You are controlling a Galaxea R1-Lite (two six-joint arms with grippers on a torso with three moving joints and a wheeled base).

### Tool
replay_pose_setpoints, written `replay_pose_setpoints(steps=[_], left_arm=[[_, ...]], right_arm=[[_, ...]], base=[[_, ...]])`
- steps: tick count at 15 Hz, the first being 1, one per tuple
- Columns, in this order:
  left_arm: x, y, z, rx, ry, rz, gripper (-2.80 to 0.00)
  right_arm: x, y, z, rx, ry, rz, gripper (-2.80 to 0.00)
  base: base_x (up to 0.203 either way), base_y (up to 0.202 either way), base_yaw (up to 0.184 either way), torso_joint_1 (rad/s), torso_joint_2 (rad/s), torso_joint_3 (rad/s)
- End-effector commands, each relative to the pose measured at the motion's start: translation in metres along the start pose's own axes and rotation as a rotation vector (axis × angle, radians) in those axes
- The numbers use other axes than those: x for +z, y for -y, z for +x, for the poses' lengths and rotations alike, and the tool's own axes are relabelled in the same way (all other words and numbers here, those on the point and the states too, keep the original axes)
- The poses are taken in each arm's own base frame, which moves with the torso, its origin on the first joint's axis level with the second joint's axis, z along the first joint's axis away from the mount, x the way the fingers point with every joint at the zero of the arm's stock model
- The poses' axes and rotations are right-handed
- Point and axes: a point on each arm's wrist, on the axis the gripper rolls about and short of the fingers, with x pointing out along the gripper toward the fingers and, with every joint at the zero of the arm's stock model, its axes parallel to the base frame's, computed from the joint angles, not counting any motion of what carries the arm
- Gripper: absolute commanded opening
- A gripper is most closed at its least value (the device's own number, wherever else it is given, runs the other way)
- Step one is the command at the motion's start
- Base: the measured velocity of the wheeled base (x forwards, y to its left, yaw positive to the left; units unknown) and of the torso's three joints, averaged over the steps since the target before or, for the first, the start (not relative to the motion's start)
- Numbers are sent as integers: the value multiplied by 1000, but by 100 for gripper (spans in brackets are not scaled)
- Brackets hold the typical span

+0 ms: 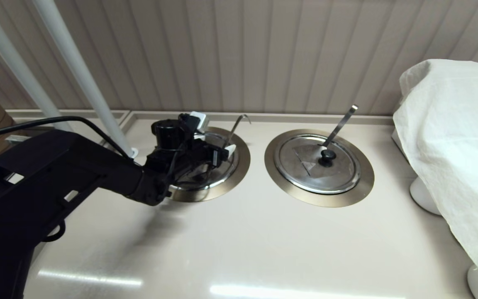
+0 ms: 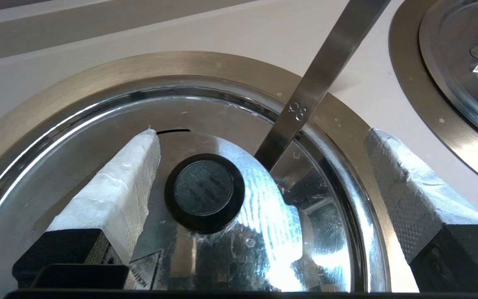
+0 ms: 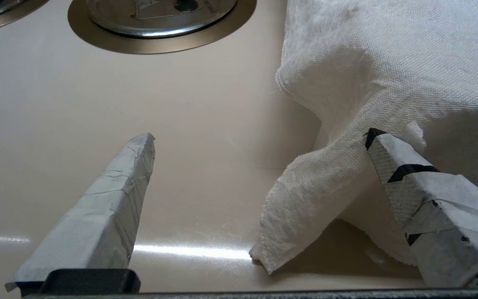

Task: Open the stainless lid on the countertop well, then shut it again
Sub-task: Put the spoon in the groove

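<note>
The stainless lid [image 1: 222,170] lies shut in the countertop well, whose bronze-grey flange ring [image 1: 244,154] shows around it. In the left wrist view the lid [image 2: 264,232] fills the frame, with its black knob [image 2: 204,192] and the straight flat utensil handle [image 2: 313,87] poking through. My left gripper [image 1: 213,135] hovers just over the lid, open. The knob sits between the taped fingers [image 2: 114,187], nearer one of them and apart from both. My right gripper [image 3: 262,135] is out of the head view; it stands open low over the counter.
The twin lid [image 1: 318,164] with its slanted handle [image 1: 340,124] sits in its ring to the right. A white cloth [image 1: 450,145] drapes a bulky object at the far right, and its hem [image 3: 305,199] hangs beside my right finger. White poles [image 1: 81,74] rise at the back left.
</note>
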Motion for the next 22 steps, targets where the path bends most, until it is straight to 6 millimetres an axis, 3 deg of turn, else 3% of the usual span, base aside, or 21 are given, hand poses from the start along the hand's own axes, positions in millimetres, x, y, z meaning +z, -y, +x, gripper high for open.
replay_pose_setpoints(steps=[1,2,4,22], left_arm=[[-26,3,17,-1,-12,0,0],[-37,3,29,19,30,3,0],[-35,0,43,87,125,3,0],[-24,-21,55,209,155,-59,0]], right_arm=[[0,0,0,0,-1,-1,0],[0,0,0,0,1,-1,0],[0,0,0,0,-1,-1,0],[0,0,0,0,-1,-1,0]], base=[[0,0,0,0,0,0],[0,0,0,0,0,0],[0,0,0,0,0,0],[0,0,0,0,0,0]])
